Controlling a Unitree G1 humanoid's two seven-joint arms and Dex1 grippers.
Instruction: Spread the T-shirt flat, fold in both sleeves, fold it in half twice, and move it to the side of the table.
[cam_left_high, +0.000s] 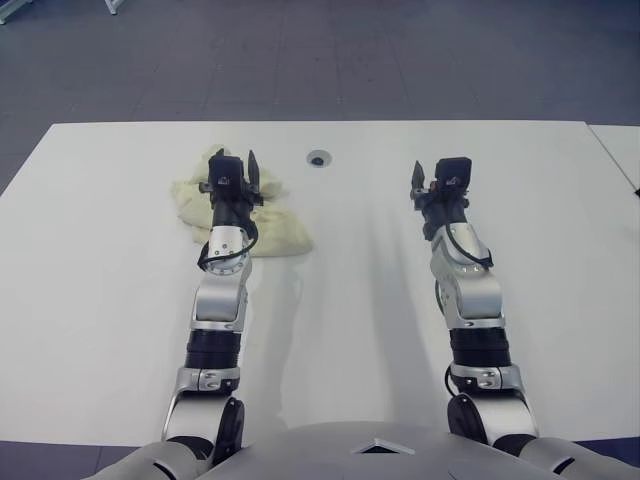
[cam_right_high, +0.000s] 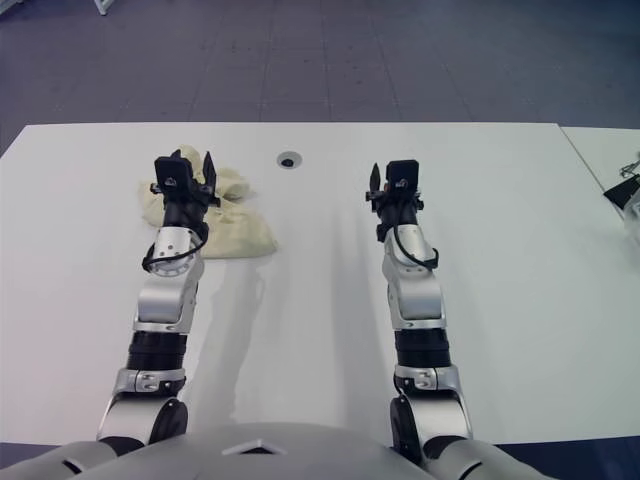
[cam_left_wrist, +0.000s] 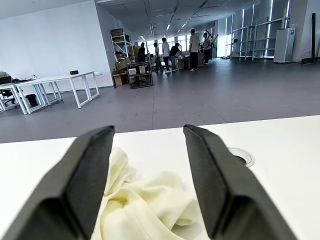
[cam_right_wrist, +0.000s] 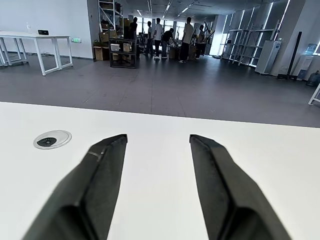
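A pale yellow T-shirt (cam_left_high: 270, 232) lies crumpled in a heap on the white table (cam_left_high: 120, 260), left of centre. My left gripper (cam_left_high: 236, 160) hovers open just above the heap, nothing between its fingers; the cloth (cam_left_wrist: 150, 205) shows below and between them in the left wrist view. My right gripper (cam_left_high: 437, 172) stands open over bare table to the right of centre, well away from the shirt, its fingers (cam_right_wrist: 100, 175) holding nothing.
A round cable grommet (cam_left_high: 319, 157) is set in the table near the far edge, between the two grippers. A second table's corner (cam_right_high: 625, 190) with dark items sits at the far right. Grey floor lies beyond the far edge.
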